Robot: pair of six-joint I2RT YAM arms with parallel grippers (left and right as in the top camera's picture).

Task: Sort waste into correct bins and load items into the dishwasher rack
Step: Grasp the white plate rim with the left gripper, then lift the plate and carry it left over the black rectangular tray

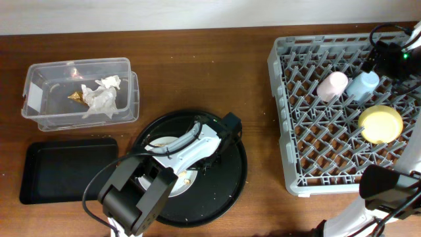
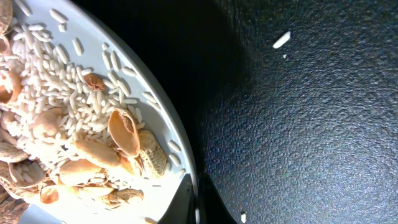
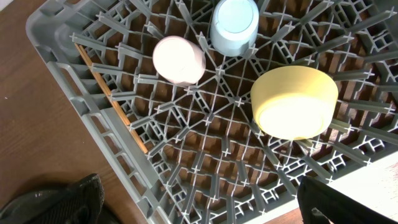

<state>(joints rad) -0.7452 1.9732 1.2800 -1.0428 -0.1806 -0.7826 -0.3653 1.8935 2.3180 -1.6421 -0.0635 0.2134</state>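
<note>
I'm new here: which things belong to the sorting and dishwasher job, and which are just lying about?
Part of the job: dishwasher rack, pink cup, blue cup, yellow bowl, plate, food scraps, clear tub, tissue, wrapper, black rectangular tray, round black tray.
Just lying about: chopstick.

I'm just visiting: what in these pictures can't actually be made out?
- Plate: overhead, the left arm covers most of it.
- Left gripper: left wrist view, its fingers are cut off at the bottom edge; whether they pinch the plate's rim is unclear.
- Wrapper in the clear tub: overhead, too small to read.
</note>
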